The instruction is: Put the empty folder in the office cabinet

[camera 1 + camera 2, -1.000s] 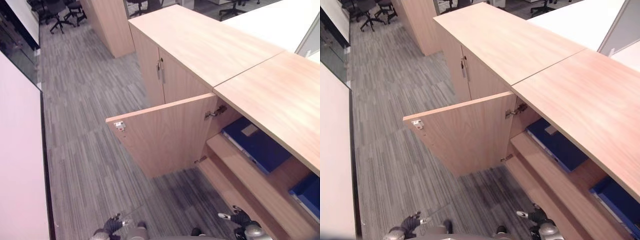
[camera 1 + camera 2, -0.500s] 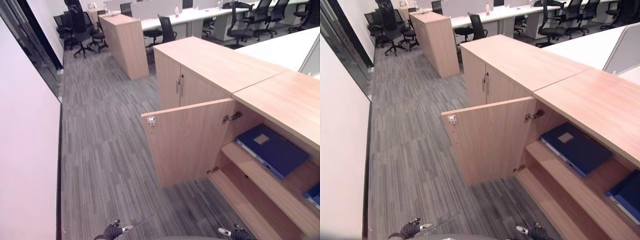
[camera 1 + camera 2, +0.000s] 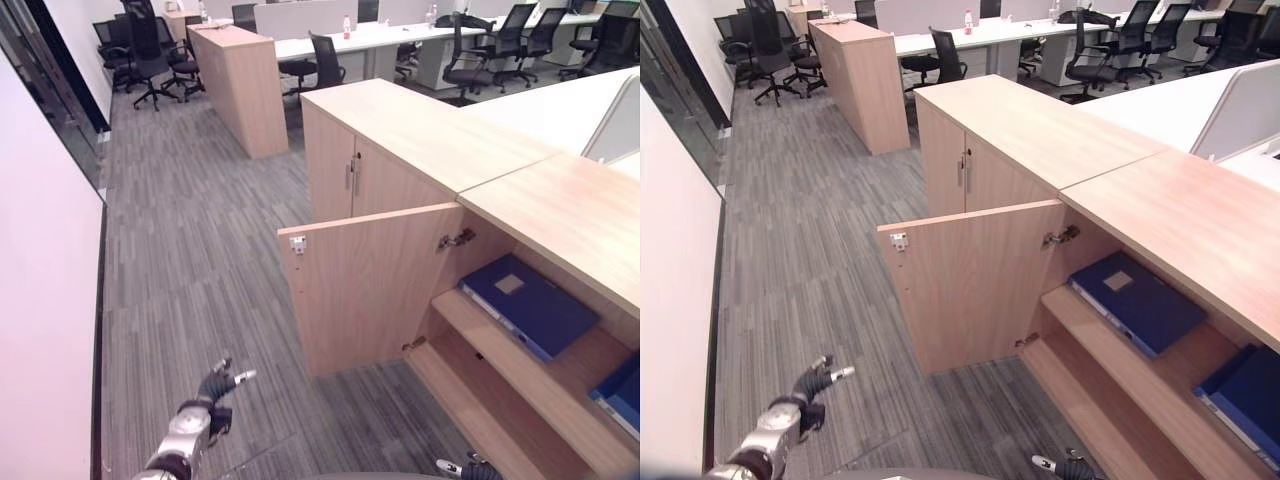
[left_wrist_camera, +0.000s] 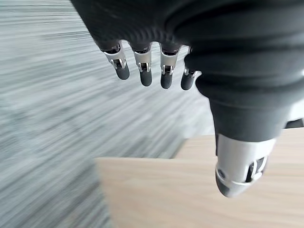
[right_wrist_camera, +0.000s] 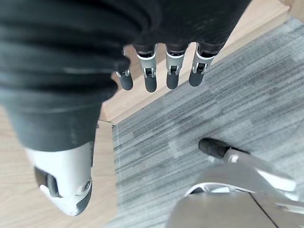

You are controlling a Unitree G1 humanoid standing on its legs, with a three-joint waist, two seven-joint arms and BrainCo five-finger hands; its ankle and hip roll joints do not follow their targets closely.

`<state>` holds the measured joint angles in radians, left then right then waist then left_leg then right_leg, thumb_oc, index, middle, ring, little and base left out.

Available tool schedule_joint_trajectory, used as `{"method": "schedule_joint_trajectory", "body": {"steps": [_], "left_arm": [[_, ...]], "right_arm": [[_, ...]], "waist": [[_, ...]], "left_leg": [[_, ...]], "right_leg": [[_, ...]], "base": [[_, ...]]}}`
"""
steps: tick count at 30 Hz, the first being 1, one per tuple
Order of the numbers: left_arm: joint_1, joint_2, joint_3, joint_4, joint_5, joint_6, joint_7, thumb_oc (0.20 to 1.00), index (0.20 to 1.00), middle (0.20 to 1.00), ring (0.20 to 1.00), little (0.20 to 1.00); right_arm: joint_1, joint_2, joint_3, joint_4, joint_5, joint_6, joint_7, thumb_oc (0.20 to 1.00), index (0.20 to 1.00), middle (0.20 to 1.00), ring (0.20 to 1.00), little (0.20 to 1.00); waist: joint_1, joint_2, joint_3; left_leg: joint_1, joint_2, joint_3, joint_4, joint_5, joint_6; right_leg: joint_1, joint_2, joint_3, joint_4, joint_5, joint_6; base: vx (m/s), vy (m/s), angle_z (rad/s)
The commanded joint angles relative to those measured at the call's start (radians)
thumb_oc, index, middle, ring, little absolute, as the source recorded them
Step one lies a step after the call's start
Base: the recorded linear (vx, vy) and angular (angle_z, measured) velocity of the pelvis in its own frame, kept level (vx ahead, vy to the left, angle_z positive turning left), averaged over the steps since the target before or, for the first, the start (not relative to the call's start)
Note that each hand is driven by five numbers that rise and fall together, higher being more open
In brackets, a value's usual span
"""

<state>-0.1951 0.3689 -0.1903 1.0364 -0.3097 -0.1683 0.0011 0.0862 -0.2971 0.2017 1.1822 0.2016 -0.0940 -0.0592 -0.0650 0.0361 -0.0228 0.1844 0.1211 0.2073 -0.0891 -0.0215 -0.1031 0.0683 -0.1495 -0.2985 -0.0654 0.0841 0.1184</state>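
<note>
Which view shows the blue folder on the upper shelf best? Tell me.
The left eye view: the blue folder lies flat on the upper shelf behind the open cabinet door, whole and unblocked. The right eye view shows the same folder from slightly aside. In the wrist views I see bare hands, wood and carpet.

2 blue folders [image 3: 528, 306] [image 3: 1248, 396], 3 cabinets [image 3: 400, 140] [image 3: 240, 85] [image 3: 560, 200]

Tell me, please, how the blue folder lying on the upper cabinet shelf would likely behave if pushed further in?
The blue folder lies flat on the wooden shelf, so it would probably slide rather than tip. Its straight edges and flat cover suggest that it is stiff. Its thin profile suggests that it is fairly light.
</note>
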Motion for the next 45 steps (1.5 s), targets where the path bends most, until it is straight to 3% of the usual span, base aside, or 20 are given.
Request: {"method": "schedule_joint_trajectory", "body": {"steps": [1,3,7,11,16,23,30,37,43,45], "left_arm": [[-0.108,0.075,0.056,0.046,-0.051,-0.049,0.019,1.000,1.000,1.000,1.000,1.000],[-0.202,0.147,0.052,0.056,-0.057,-0.052,0.027,1.000,1.000,1.000,1.000,1.000],[-0.283,0.182,0.036,0.072,-0.065,-0.054,0.029,1.000,1.000,1.000,1.000,1.000],[-0.506,0.220,-0.032,0.083,-0.109,-0.069,0.059,1.000,1.000,1.000,1.000,1.000],[-0.698,0.211,-0.091,0.131,-0.156,-0.079,0.083,1.000,1.000,1.000,1.000,1.000],[-0.781,0.158,-0.125,0.168,-0.164,-0.076,0.085,1.000,1.000,1.000,1.000,1.000],[-0.791,0.079,-0.176,0.170,-0.113,-0.068,0.063,1.000,1.000,1.000,1.000,1.000],[-0.712,0.000,-0.277,0.066,-0.038,-0.080,0.022,1.000,1.000,1.000,1.000,1.000],[-0.417,-0.075,-0.342,-0.159,-0.014,-0.089,-0.043,1.000,1.000,1.000,1.000,1.000],[-0.312,-0.056,-0.371,-0.227,0.014,-0.087,-0.081,1.000,1.000,1.000,1.000,1.000]], "right_arm": [[-0.054,0.013,0.056,0.028,-0.051,-0.002,0.012,1.000,1.000,1.000,1.000,1.000],[-0.066,0.005,0.081,0.010,-0.056,-0.005,0.019,1.000,1.000,1.000,1.000,1.000],[-0.072,-0.001,0.091,0.010,-0.054,-0.006,0.023,1.000,1.000,1.000,1.000,1.000],[-0.130,-0.018,0.113,-0.007,-0.026,-0.014,0.008,1.000,1.000,1.000,1.000,1.000],[-0.189,-0.022,0.150,-0.008,-0.009,-0.023,-0.010,1.000,1.000,1.000,1.000,1.000],[-0.207,-0.015,0.173,-0.009,0.001,-0.029,-0.020,1.000,1.000,1.000,1.000,1.000],[-0.209,-0.008,0.192,-0.017,-0.012,-0.031,-0.024,1.000,1.000,1.000,1.000,1.000],[-0.203,-0.008,0.186,-0.015,-0.021,-0.033,-0.021,1.000,1.000,1.000,1.000,1.000],[-0.182,-0.001,0.119,0.008,-0.020,-0.019,-0.020,1.000,1.000,1.000,1.000,1.000],[-0.172,-0.001,0.088,0.014,-0.014,-0.015,-0.014,1.000,1.000,1.000,1.000,1.000]], "waist": [[-0.010,-0.053,-0.004],[-0.024,-0.065,0.010],[-0.034,-0.074,0.026],[-0.059,-0.090,0.112],[-0.086,-0.098,0.171],[-0.111,-0.119,0.193],[-0.129,-0.142,0.209],[-0.120,-0.134,0.219],[-0.083,-0.096,0.197],[-0.072,-0.083,0.177]], "left_leg": [[-0.027,-0.014,0.003,0.026,-0.007,0.005],[-0.026,-0.008,0.032,0.022,-0.004,0.005],[-0.033,-0.005,0.038,0.019,0.000,0.003],[-0.144,-0.001,0.021,0.045,0.022,0.000],[-0.267,-0.008,0.005,0.073,0.045,0.003],[-0.327,-0.006,0.010,0.094,0.054,0.003],[-0.323,0.003,0.024,0.105,0.045,0.000],[-0.299,-0.001,0.023,0.104,0.036,0.001],[-0.255,-0.020,0.005,0.095,0.020,0.012],[-0.236,-0.026,0.004,0.092,0.012,0.017]], "right_leg": [[-0.013,-0.063,0.059,0.046,-0.052,0.095],[-0.037,-0.053,0.075,0.044,-0.042,0.103],[-0.045,-0.052,0.078,0.039,-0.036,0.108],[-0.137,-0.054,0.099,0.043,-0.011,0.114],[-0.253,-0.066,0.126,0.060,0.021,0.117],[-0.315,-0.075,0.151,0.077,0.034,0.118],[-0.330,-0.073,0.167,0.085,0.035,0.116],[-0.310,-0.072,0.165,0.090,0.026,0.111],[-0.252,-0.086,0.147,0.093,0.006,0.109],[-0.230,-0.095,0.144,0.092,0.000,0.111]], "base": [[0.01,0.003,-0.33],[0.01,-0.007,-0.51],[-0.02,0.003,-0.29],[-0.24,0.007,-0.04],[-0.18,0.023,0.10],[-0.04,0.011,-0.03],[0.00,-0.017,-0.04],[0.00,-0.003,-0.02],[0.04,0.023,0.06],[0.09,0.069,0.18]]}}
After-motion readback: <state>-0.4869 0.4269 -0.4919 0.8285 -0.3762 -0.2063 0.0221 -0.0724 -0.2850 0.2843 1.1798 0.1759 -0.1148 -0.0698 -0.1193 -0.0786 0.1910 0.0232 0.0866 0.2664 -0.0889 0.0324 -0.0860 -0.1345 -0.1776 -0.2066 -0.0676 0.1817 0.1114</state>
